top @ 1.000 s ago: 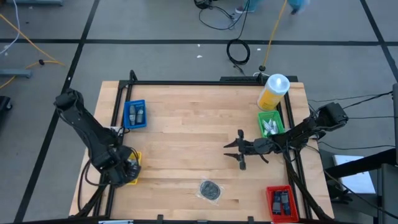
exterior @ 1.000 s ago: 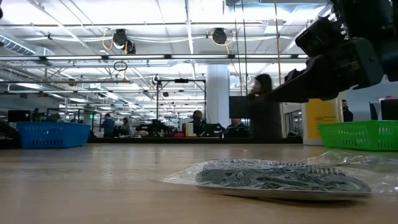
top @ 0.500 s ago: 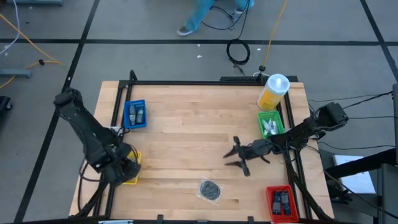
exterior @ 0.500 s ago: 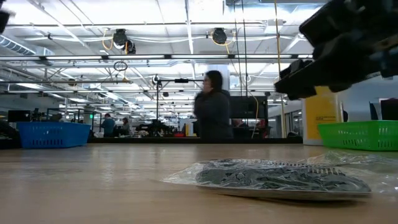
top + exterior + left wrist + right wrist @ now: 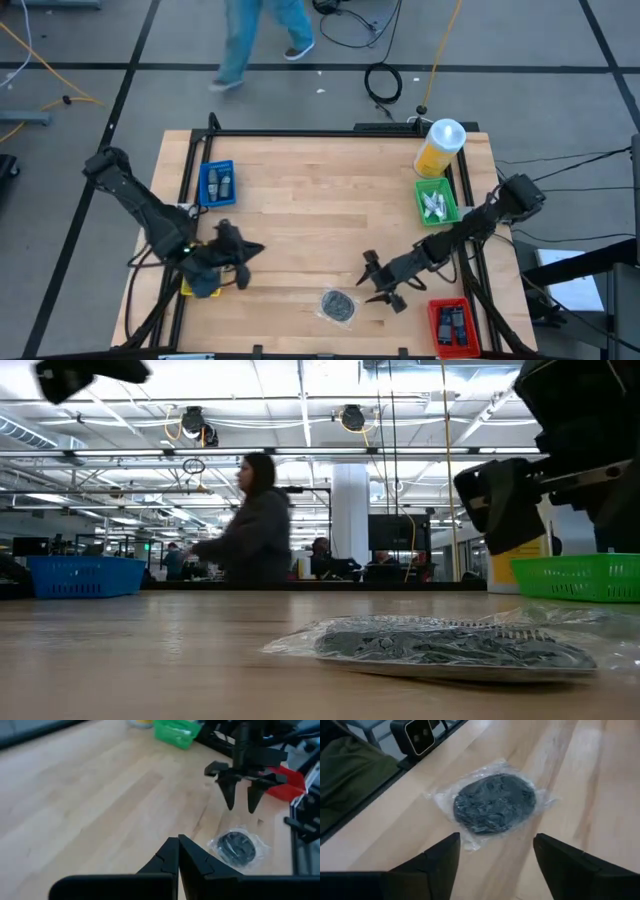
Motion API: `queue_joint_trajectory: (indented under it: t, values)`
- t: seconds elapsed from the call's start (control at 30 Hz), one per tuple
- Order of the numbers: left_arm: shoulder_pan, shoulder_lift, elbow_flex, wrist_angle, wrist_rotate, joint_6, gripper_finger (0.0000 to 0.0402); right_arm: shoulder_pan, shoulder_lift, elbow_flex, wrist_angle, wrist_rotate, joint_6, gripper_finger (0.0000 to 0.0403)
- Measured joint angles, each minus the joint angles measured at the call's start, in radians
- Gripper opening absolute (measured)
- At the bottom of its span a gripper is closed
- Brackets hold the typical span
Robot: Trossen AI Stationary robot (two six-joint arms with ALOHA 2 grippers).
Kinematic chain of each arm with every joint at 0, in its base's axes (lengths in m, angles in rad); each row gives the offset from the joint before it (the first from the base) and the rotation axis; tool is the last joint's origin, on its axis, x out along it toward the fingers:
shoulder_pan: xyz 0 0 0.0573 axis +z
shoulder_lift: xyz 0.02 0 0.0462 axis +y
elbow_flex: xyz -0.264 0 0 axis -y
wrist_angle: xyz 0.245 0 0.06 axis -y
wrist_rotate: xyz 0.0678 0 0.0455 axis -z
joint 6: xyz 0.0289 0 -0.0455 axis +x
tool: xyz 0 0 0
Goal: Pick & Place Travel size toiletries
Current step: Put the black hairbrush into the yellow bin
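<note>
The travel size toiletries lie in bins: white tubes in the green bin (image 5: 436,203) at the right edge, grey-blue ones in the blue bin (image 5: 217,184) at the far left. My right gripper (image 5: 369,279) is open and hovers just right of the round dark bundle in a clear bag (image 5: 339,305). In the right wrist view its fingers (image 5: 440,862) stand apart before the bundle (image 5: 495,802), which rests flat on the wood. My left gripper (image 5: 250,252) is shut over bare table, left of centre; its shut tips (image 5: 178,851) point toward the bundle (image 5: 235,847).
A red bin (image 5: 450,322) holding dark gadgets sits at the near right corner, a yellow bin (image 5: 190,285) under my left arm, and a yellow cylinder with a white lid (image 5: 440,147) at the far right. A person (image 5: 250,520) walks behind the table. Bare wood lies mid-table.
My right gripper has moved toward the near edge and slightly left, ending beside the bagged bundle, still open. My left gripper has swung from the yellow bin at the left edge out over the table toward the right. The person behind the table has walked leftward.
</note>
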Motion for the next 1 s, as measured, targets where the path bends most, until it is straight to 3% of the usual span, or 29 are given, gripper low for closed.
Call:
queue_joint_trajectory:
  t: [0.2, 0.4, 0.57, 0.77, 0.9, 1.0]
  values:
    - [0.121, 0.102, -0.016, 0.308, 0.093, 0.367, 0.0014, 0.016, 0.147, 0.074, -0.003, 0.013, 0.073, 0.0256]
    - [0.21, 0.252, -0.018, 0.542, 0.235, 0.57, 0.0025, 0.059, 0.223, 0.099, 0.035, 0.138, 0.109, 0.0231]
    - [0.259, 0.393, -0.018, 0.732, 0.35, 0.696, 0.0026, 0.08, 0.243, 0.098, 0.083, 0.207, 0.109, 0.0177]
    - [0.308, 0.522, -0.018, 0.929, 0.48, 0.802, 0.0034, 0.055, 0.263, 0.098, 0.116, 0.213, 0.109, 0.0083]
    - [0.346, 0.586, -0.016, 1.029, 0.618, 0.797, 0.0089, 0.034, 0.263, 0.098, 0.115, 0.224, 0.098, 0.0016]
    - [0.366, 0.635, -0.013, 1.067, 0.709, 0.768, 0.0147, 0.031, 0.234, 0.095, 0.1, 0.316, 0.077, 0.0007]
